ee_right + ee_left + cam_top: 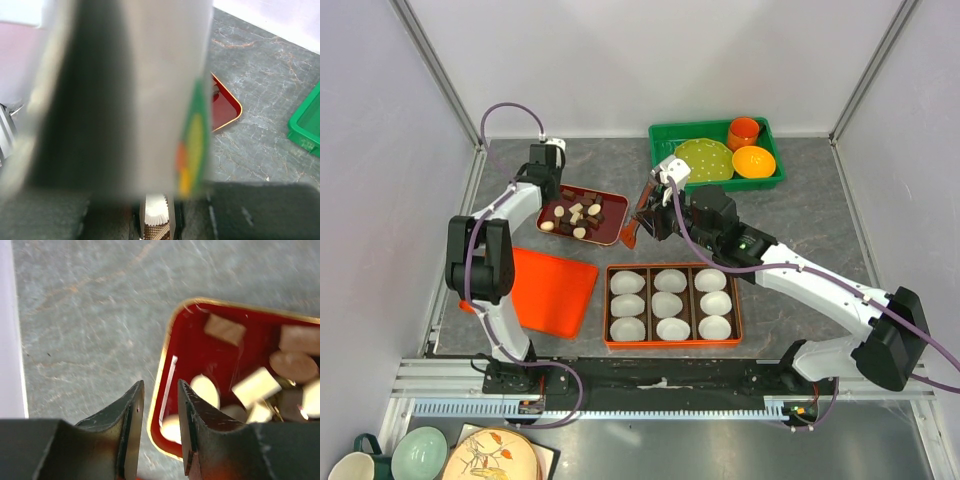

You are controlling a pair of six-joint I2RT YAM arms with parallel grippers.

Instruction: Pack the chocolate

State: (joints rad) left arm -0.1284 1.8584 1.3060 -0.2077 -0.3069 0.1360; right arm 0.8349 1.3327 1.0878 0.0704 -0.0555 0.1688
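Pincer on left [160,386] slightly parted, empty, above tray [176,354] rim; right pincer [156,209] clamps long orange-brown thing.

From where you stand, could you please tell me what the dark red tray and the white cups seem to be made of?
Dark red tray: probably lacquered plastic or metal, glossy, given its bright reflections and thin gold rim. White cups: likely thin paper, matte, given the pleated edge seen in the right wrist view.
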